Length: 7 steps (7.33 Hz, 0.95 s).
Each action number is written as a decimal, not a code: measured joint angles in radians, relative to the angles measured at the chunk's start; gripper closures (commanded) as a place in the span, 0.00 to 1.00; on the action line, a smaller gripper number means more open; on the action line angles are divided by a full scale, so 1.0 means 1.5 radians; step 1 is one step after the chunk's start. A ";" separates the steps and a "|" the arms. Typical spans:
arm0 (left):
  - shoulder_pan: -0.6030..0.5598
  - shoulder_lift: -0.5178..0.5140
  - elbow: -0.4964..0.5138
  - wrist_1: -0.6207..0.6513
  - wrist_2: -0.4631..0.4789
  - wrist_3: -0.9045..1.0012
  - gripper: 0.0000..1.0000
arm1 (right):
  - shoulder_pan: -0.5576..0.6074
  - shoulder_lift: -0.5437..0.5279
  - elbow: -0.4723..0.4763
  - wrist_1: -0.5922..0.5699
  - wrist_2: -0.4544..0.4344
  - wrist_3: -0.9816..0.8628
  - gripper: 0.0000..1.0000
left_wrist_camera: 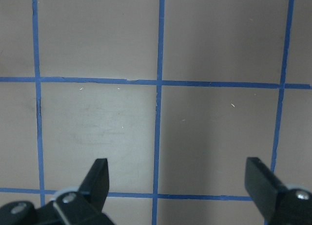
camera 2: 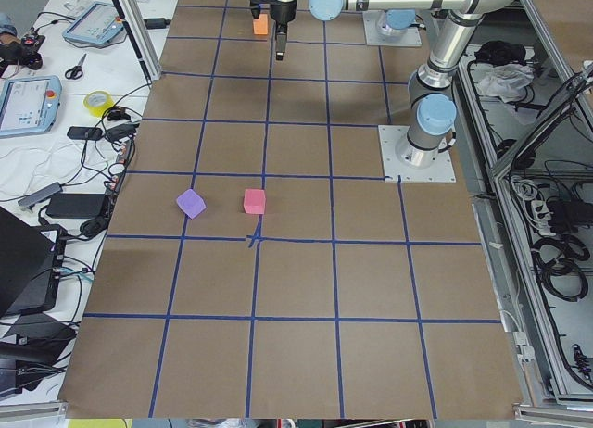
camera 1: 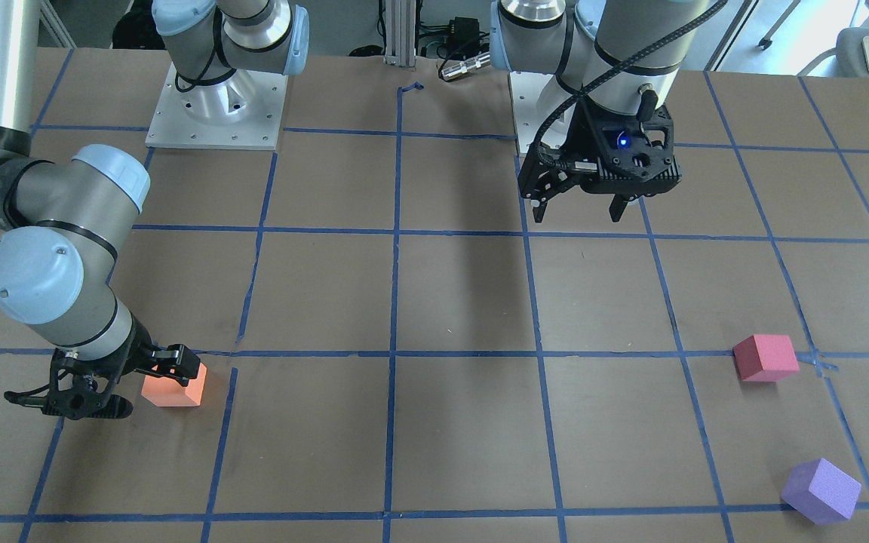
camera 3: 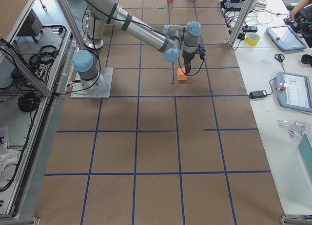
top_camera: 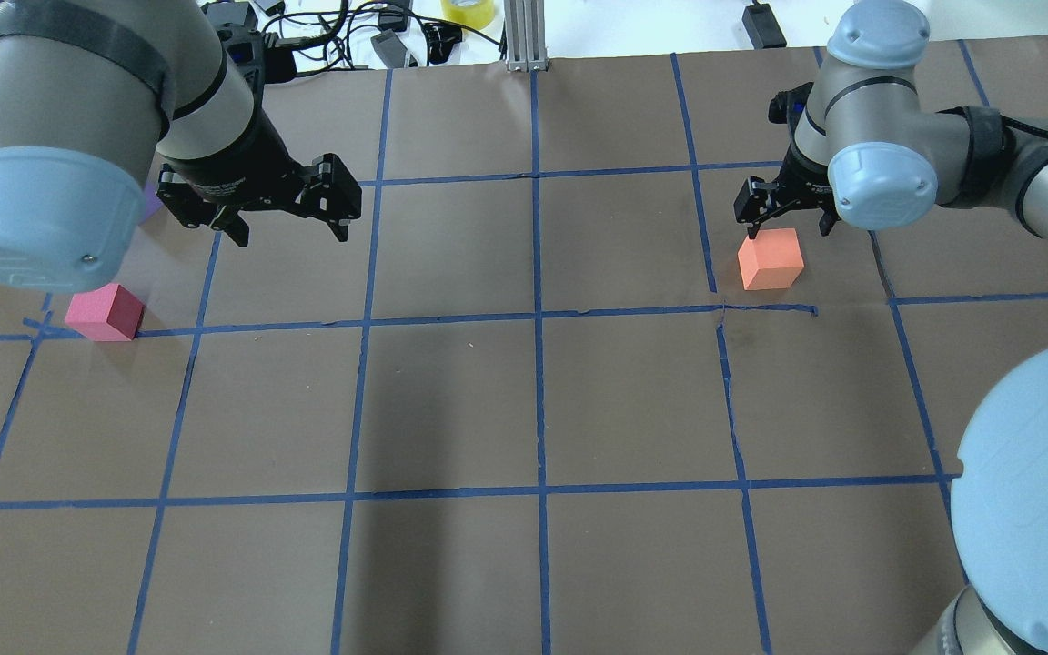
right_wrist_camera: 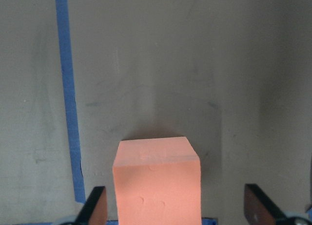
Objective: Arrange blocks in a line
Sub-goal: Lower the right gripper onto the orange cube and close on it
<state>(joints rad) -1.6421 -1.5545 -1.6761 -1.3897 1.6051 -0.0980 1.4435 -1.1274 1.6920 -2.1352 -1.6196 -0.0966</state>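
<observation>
Right wrist view: right gripper (right_wrist_camera: 176, 198) spread around orange block (right_wrist_camera: 156, 181), not touching it. Left gripper (left_wrist_camera: 178, 169), spread too, hangs over table (left_wrist_camera: 219, 127), pink block (top_camera: 105, 312) and purple block (camera 1: 821, 490) off to its side.

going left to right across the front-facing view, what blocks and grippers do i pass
orange block → left gripper → pink block → purple block; the right gripper overlaps the orange block, so it is left out
</observation>
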 measured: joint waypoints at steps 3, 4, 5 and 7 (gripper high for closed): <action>-0.001 0.000 0.003 -0.004 0.000 0.000 0.00 | 0.000 0.027 -0.001 -0.007 0.000 0.001 0.00; -0.001 -0.001 0.002 -0.006 0.000 0.000 0.00 | 0.000 0.031 -0.001 -0.008 0.000 0.001 0.00; -0.002 -0.001 0.001 -0.007 0.000 0.000 0.00 | 0.000 0.034 -0.001 -0.009 0.000 0.001 0.00; -0.002 -0.002 -0.004 -0.008 0.001 0.000 0.00 | 0.001 0.039 -0.001 -0.005 -0.001 0.001 0.00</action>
<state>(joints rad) -1.6444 -1.5570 -1.6815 -1.4016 1.6060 -0.0982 1.4446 -1.0693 1.6907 -2.1433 -1.6212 -0.0951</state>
